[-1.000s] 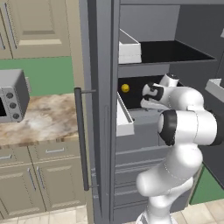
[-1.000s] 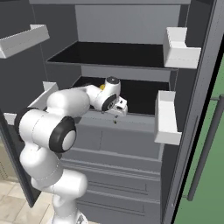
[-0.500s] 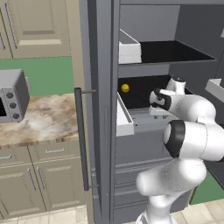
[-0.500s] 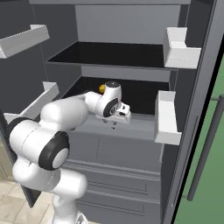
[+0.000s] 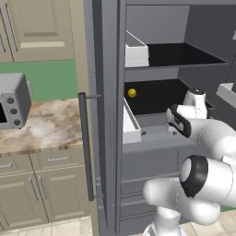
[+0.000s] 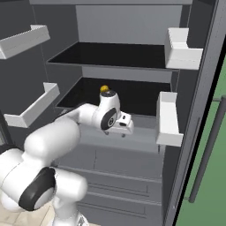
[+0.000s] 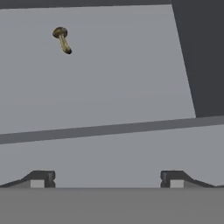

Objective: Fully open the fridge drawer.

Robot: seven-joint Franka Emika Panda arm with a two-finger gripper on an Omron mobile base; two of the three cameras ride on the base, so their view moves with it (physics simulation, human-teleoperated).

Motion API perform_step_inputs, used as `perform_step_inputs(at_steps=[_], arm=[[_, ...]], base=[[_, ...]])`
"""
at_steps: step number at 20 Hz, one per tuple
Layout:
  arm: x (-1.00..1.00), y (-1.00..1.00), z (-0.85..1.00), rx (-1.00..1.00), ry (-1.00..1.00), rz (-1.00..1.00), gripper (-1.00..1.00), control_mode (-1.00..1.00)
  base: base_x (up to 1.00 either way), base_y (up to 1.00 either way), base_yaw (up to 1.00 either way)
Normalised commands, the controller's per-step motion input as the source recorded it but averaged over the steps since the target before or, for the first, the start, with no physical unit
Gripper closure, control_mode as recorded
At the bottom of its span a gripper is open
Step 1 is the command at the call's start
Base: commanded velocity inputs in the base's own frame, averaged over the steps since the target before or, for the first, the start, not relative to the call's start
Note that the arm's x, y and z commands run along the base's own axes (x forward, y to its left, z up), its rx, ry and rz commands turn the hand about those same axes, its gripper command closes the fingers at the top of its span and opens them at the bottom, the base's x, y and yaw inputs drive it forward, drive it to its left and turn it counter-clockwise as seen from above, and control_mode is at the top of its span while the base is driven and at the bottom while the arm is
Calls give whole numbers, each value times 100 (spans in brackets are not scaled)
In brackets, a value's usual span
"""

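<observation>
One grey toaster oven (image 5: 13, 100) stands on the marbled stone surface (image 5: 44, 126) at nine o'clock in the left base view, well apart from the fridge. One long dark vertical door handle (image 5: 85, 146) runs down the open grey fridge door beside it. Inside are two flat black shelves, the upper one with a boxy white end panel (image 5: 136, 52) at twelve o'clock, and below them the wide shallow grey fridge drawer (image 5: 154, 133) with its slanted pale-grey side panel, partly out. One small yellow round item (image 5: 132, 92) lies on the lower black shelf. The two-finger claw (image 6: 122, 132) hangs over the drawer's flat front rim, at centre in the right base view. In the hand view its fingertips (image 7: 40, 179) stand wide apart, gripping nothing, with the rim edge crossing between them and one small brown mushroom (image 7: 62, 39) at eleven o'clock on bare grey floor.
</observation>
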Motion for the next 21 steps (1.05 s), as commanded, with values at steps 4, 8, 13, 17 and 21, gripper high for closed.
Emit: perform_step_inputs(at_steps=[4,8,13,17,21], arm=[[-100,-67,-64,-11,2,1,-100,-100],[-100,-71,-74,-12,5,2,-100,-100],[-100,-73,-83,-14,6,5,-100,-100],[-100,-70,-88,-15,8,6,-100,-100],[-100,-58,-54,-5,-1,4,-100,-100]], base=[[0,0,0],[0,0,0],[0,0,0],[0,0,0],[0,0,0]])
